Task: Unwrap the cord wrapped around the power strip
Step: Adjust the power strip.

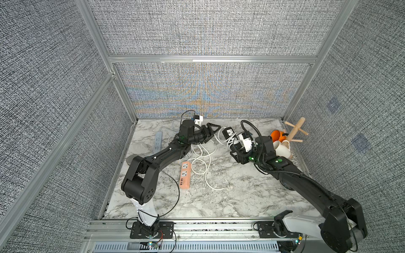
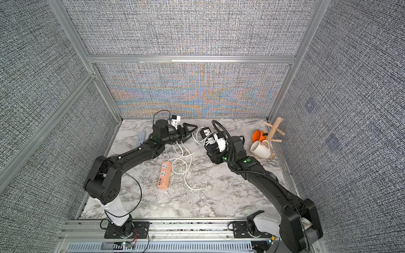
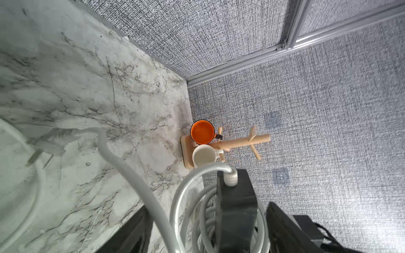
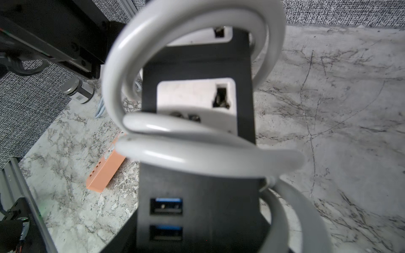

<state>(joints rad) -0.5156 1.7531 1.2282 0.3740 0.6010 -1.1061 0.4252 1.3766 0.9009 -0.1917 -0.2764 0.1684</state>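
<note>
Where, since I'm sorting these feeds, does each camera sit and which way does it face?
Top views: high above the front, looking down toward the back wall at the table; left arm and right arm show whole.
Left wrist: on the left arm, facing the mug tree past the black power strip; two dark fingers show.
Right wrist: on the right arm, close on the strip's white cord; left arm shows.
Shared: both wrist views show strip and cord.

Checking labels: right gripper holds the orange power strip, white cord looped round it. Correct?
Not orange. The right gripper holds the black power strip, white cord looped round it; the right wrist view shows this. The orange power strip lies loose on the table in both top views.
</note>
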